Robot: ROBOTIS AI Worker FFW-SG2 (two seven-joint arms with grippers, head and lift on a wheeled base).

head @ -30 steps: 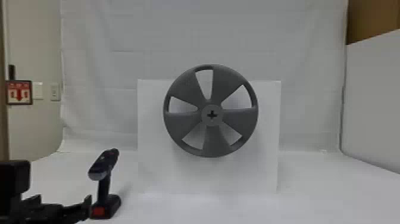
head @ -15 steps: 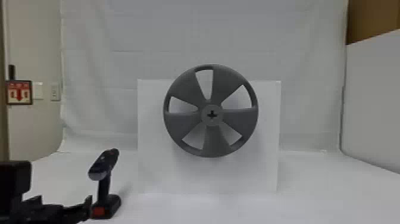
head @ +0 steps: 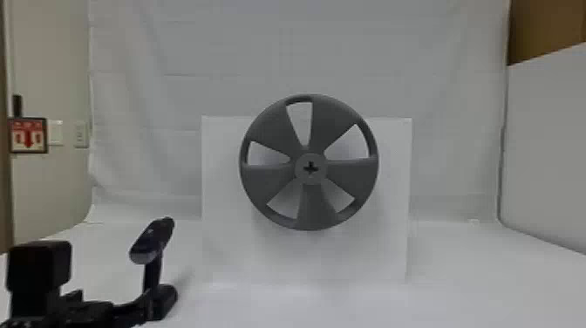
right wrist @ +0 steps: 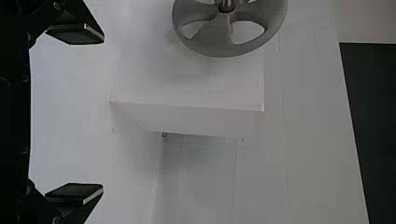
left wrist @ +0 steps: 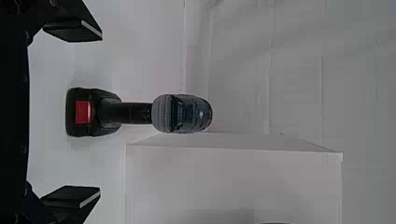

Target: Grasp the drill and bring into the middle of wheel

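Observation:
At the lower left of the head view my left gripper (head: 126,309) overlaps the base of the upright drill (head: 152,244). In the left wrist view the drill (left wrist: 182,113), with its red-marked battery base, shows in line with the space between the wide-apart fingers of the left gripper (left wrist: 100,114), which holds nothing. A grey five-spoked wheel (head: 311,205) with a cross-shaped hole in its hub is mounted upright at the centre. My right gripper (right wrist: 102,114) stands open and unloaded; the wheel (right wrist: 210,35) is at the upper edge of that view.
A white box-like stand (head: 244,257) is behind the wheel, to the right of the drill. The white table (head: 479,279) stretches out on both sides. White cloth (head: 174,109) hangs at the back, and a pale panel (head: 549,152) stands on the right.
My left gripper has shifted rightward and slightly down in the head view, so that it now covers part of the drill's base. The drill and the wheel have stayed put.

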